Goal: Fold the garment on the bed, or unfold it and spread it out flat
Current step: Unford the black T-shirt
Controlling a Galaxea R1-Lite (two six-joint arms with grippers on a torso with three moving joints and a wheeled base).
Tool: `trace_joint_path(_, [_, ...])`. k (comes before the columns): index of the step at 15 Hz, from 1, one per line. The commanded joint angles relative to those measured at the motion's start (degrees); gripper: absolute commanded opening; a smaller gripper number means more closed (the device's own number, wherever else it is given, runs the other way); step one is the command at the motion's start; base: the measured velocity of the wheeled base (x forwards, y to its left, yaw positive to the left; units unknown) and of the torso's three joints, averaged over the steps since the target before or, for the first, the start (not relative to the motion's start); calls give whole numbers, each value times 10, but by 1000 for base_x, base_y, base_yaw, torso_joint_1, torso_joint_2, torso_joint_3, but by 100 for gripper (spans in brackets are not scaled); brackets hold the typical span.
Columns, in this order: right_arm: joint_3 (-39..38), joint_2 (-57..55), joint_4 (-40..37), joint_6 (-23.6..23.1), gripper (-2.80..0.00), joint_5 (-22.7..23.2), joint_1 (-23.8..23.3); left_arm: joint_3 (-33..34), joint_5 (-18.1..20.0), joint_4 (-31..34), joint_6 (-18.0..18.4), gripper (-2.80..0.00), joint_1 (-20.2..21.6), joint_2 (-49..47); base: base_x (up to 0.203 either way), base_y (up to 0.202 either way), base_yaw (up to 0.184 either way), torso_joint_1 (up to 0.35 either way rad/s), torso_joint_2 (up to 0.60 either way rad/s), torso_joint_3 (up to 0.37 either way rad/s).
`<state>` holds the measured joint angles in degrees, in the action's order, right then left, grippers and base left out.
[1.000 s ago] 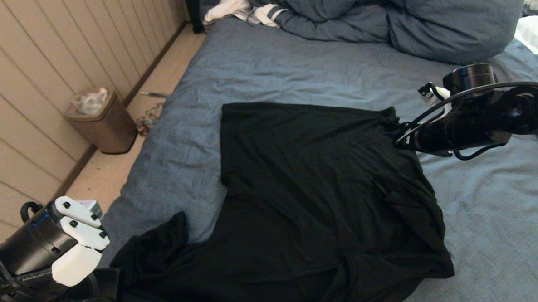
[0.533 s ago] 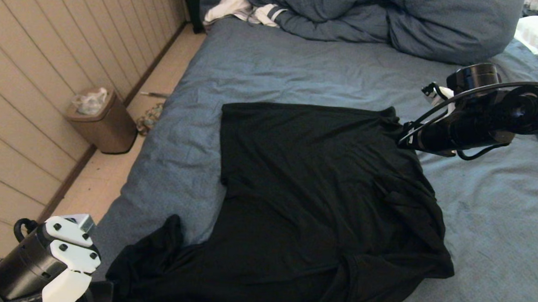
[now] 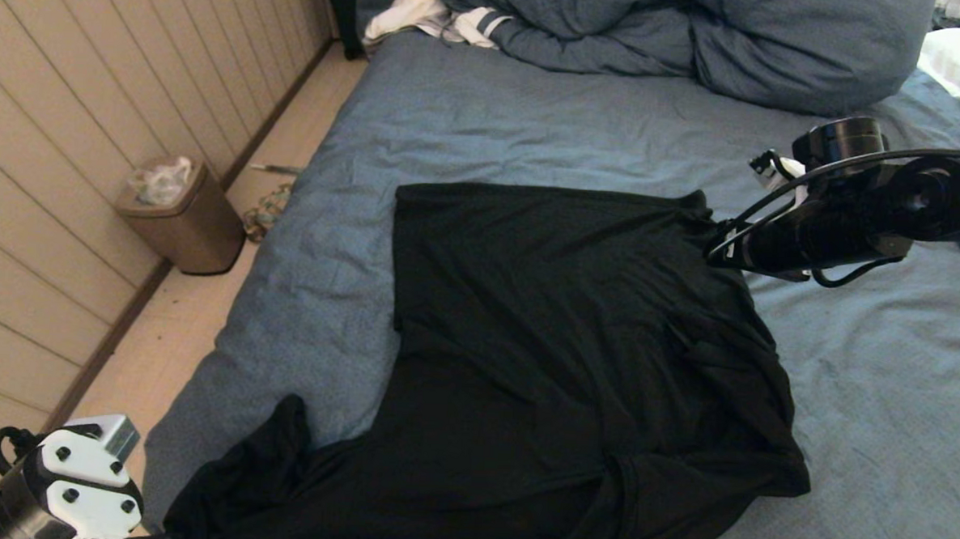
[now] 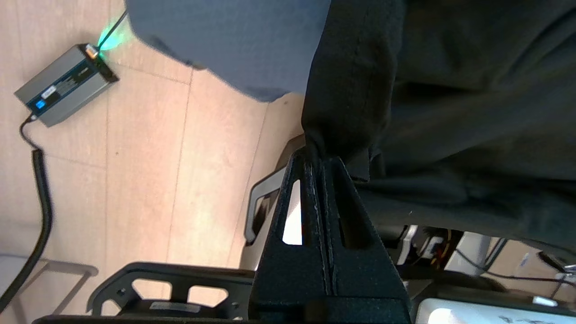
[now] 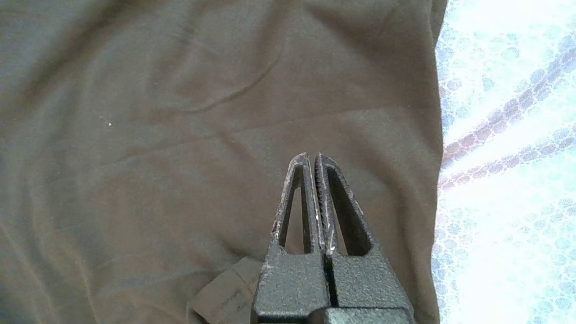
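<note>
Pulling a sleeve outward looks like the step in hand: the left gripper [image 4: 318,155], low in the lower left corner of the head view, has its fingers pressed together on a bunched fold of the black T-shirt [image 3: 574,346], and that fold runs off the bed's [image 3: 470,115] near edge over the wooden floor [image 4: 148,171] in the left wrist view. T-shirt lies mostly flat across the middle of the blue-grey bed, hem edge toward the upper part of the frame, a strip of white lettering at the bottom edge, right side folded over and rumpled. Right gripper [image 5: 312,157] sits at the shirt's upper right corner at centre right of the head view; right wrist view shows its fingers pressed together with nothing clearly between the tips, hovering over or resting on plain black cloth near the shirt's edge, can't tell which. My read: spreading flat, roughly midway; body is laid out, left sleeve and right side not. Next move calls for carrying the pinched sleeve sideways until taut without dragging the whole shirt off the mattress, then letting go on the bed, not over the floor. Bunched duvet [image 3: 701,36] at top of frame, bin [image 3: 182,216] at left by the wall; both well apart from the work.
</note>
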<state>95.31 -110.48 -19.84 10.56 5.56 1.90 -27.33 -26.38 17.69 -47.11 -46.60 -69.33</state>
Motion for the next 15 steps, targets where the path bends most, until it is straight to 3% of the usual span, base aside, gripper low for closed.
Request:
trace_joint_path(1, [1, -4, -1, 1, -280, 1, 0, 10, -2, 1, -4, -280, 0, 6, 0, 0, 0, 0, 0, 0])
trace_joint_path(2, [1, -4, -1, 1, -280, 1, 1, 8, -1, 1, -4, 0, 0, 7, 0, 0, 0, 0, 0, 0])
trace_joint_path(8, [1, -8, -1, 0, -280, 1, 1, 10, 0, -8, -4, 0, 0, 9, 0, 0, 0, 0, 0, 0])
trace_joint_path(11, [1, -9, -1, 0, -280, 0, 0, -30, 4, -8, 0, 0, -1, 0, 0, 0, 0, 0, 0, 0])
trace_joint_path(15, [2, -10, 0, 0, -280, 0, 0, -85, 24, -34, 8, 0, -24, -118, 0, 0, 0, 0, 0, 0])
